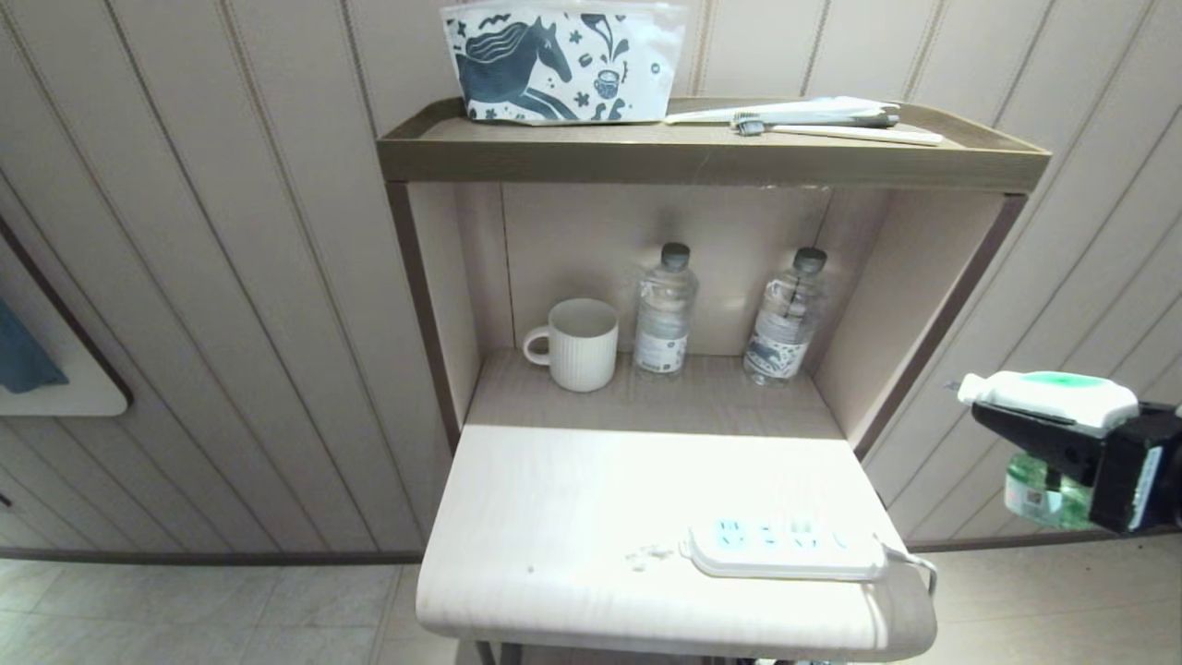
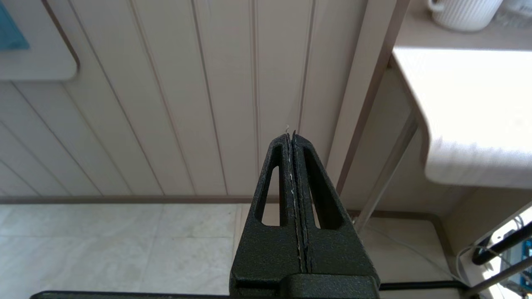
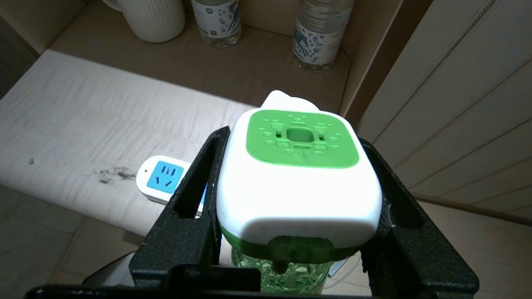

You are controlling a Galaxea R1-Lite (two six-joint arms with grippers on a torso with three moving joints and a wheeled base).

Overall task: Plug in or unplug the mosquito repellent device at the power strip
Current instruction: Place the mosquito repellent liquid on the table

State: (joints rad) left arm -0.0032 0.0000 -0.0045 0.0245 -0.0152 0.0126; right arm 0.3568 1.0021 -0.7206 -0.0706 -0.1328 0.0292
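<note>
My right gripper (image 3: 293, 137) is shut on the mosquito repellent device (image 3: 297, 182), its black fingers pressed to both sides of the white head with the green centre, the green liquid bottle hanging below. In the head view the device (image 1: 1048, 395) hangs in the air off the table's right side, well apart from the power strip (image 1: 785, 550). The white strip with blue sockets lies flat near the table's front right corner (image 3: 160, 178), its sockets bare. My left gripper (image 2: 291, 137) is shut and holds nothing, parked low to the left of the table.
A white ribbed mug (image 1: 577, 344) and two clear water bottles (image 1: 663, 309) stand at the back of the lower shelf. A horse-print pouch (image 1: 559, 60) and toothbrushes (image 1: 831, 120) rest on the top shelf. Panelled wall lies behind and to the right.
</note>
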